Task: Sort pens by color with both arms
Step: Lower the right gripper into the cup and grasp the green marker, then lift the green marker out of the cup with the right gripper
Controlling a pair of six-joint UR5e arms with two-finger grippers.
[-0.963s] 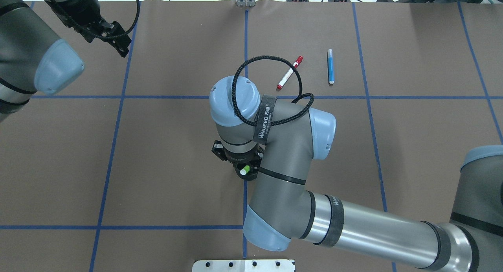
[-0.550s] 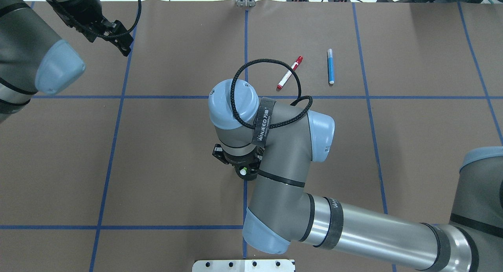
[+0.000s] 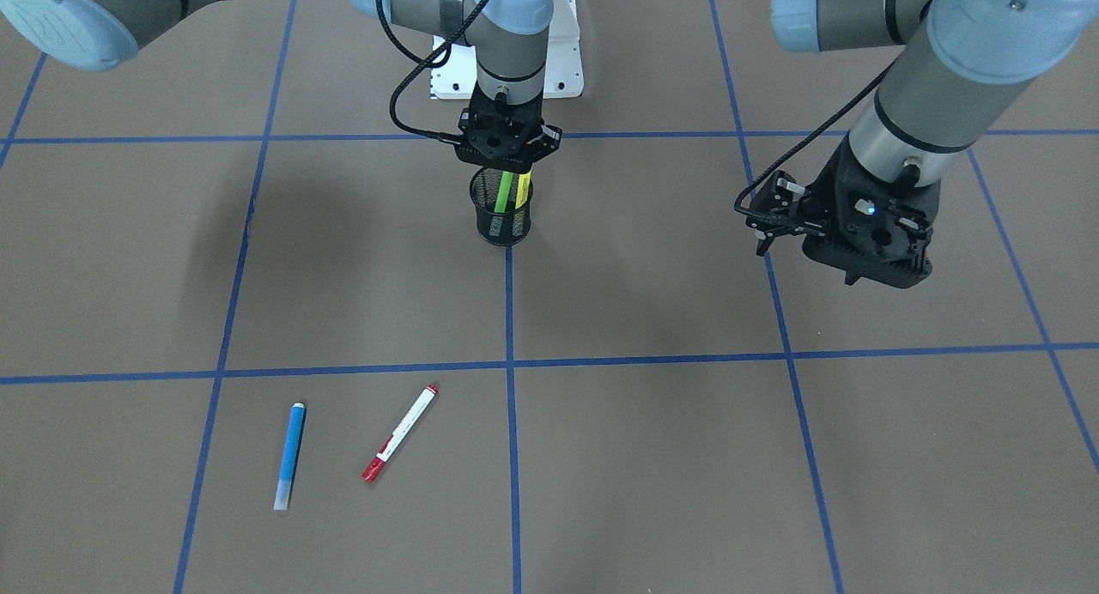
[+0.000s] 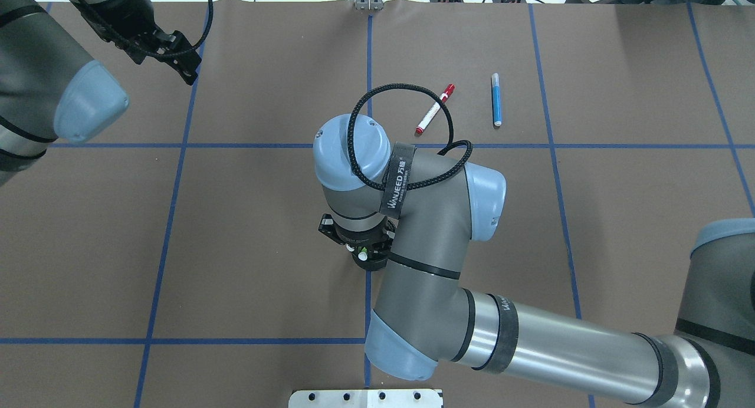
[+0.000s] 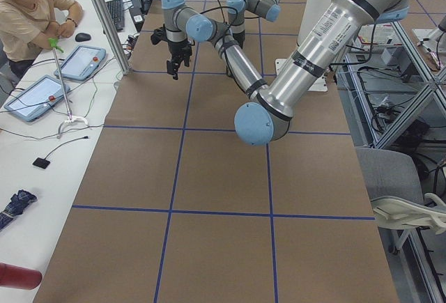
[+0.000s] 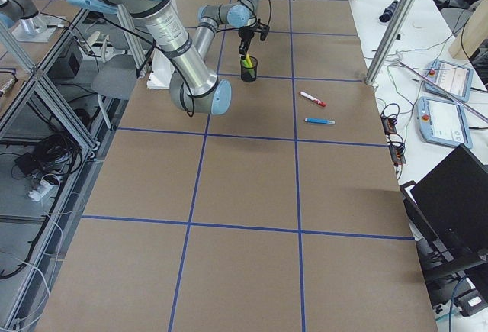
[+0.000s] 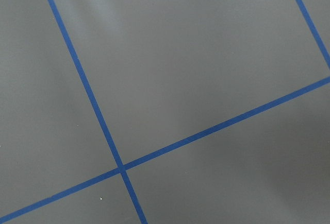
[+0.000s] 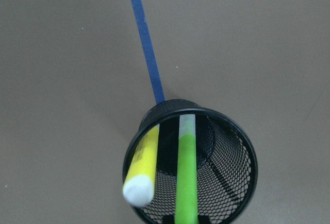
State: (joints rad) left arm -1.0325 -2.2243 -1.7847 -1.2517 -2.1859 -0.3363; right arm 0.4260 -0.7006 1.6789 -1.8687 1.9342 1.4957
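Observation:
A black mesh cup (image 3: 504, 223) stands at the table's middle with a yellow pen (image 3: 524, 188) leaning inside it. My right gripper (image 3: 508, 166) hangs straight above the cup, shut on a green pen (image 3: 503, 192) whose lower part is inside the cup. The right wrist view shows the green pen (image 8: 186, 177) upright beside the yellow pen (image 8: 143, 165) within the cup's rim (image 8: 242, 141). A blue pen (image 3: 290, 452) and a white pen with red caps (image 3: 400, 444) lie on the table far from the robot. My left gripper (image 3: 768, 216) hovers empty and looks open, off to the left.
The brown mat is marked with blue tape lines (image 7: 121, 168). The white mounting base (image 4: 365, 398) sits at the near edge. An operator (image 5: 31, 10) sits at a side desk with tablets. The left wrist view shows only bare mat.
The green pen has tilted a little more upright under my right wrist, inside the cup. My left gripper has stayed in place.

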